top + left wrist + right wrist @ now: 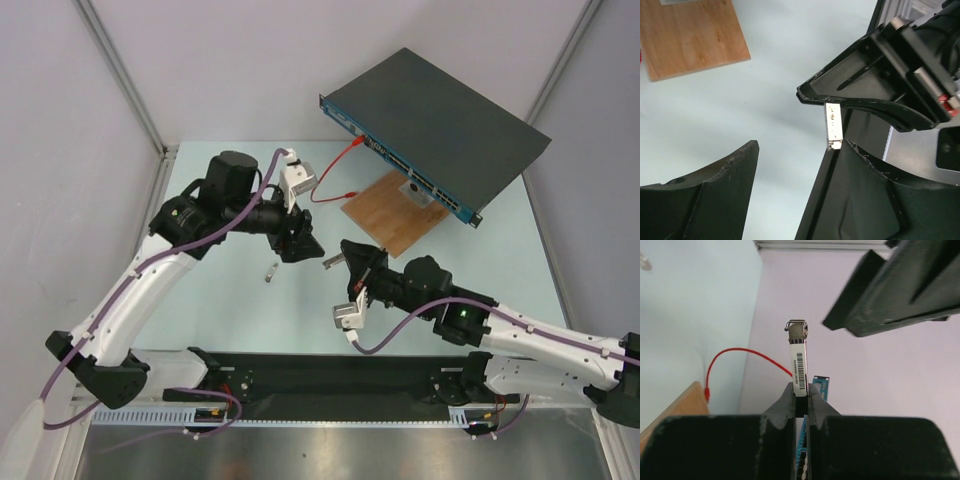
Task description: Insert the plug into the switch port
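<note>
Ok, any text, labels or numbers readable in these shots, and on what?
Nothing is legible enough to quote.
plug, held in the right gripper: a white sticker on it has a barcode and a line of fine print, too small to read.
switch: pale marks along its blue front edge, too small to read.
I can make out no other writing.

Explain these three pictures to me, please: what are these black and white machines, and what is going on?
These are two robot arms bolted to a table. One picture looks down from above; the other two come from a camera on each wrist. On the table sit a wooden board and a dark box lined with ports, a switch, with a red cable at its front. The right arm pinches a small metal plug in its jaws; the left arm has its jaws open, empty.
</note>
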Tool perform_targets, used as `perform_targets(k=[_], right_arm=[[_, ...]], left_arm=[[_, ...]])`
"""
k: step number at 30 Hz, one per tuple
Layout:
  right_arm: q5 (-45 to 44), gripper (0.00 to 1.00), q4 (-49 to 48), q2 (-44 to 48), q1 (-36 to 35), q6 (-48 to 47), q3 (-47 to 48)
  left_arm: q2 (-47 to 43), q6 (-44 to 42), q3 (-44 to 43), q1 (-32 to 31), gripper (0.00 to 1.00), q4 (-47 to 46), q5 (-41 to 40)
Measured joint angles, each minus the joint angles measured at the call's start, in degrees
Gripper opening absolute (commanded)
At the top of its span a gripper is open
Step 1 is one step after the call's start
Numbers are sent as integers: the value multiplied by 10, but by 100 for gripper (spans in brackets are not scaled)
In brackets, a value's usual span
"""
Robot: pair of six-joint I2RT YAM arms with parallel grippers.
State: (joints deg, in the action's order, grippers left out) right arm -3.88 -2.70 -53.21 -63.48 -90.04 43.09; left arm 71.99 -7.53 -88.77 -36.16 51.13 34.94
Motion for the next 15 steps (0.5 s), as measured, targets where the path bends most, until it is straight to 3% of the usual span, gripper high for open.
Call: perform_targets(k=[12,15], right_arm=[[-53,0,-98,-34,-13,-46,-28],[-61,0,-105,-35,-14,-47,-28]], left_arm=[[-37,-22,71,-29,69,-12,-15],[-45,-27,82,-35,61,-22,-25]])
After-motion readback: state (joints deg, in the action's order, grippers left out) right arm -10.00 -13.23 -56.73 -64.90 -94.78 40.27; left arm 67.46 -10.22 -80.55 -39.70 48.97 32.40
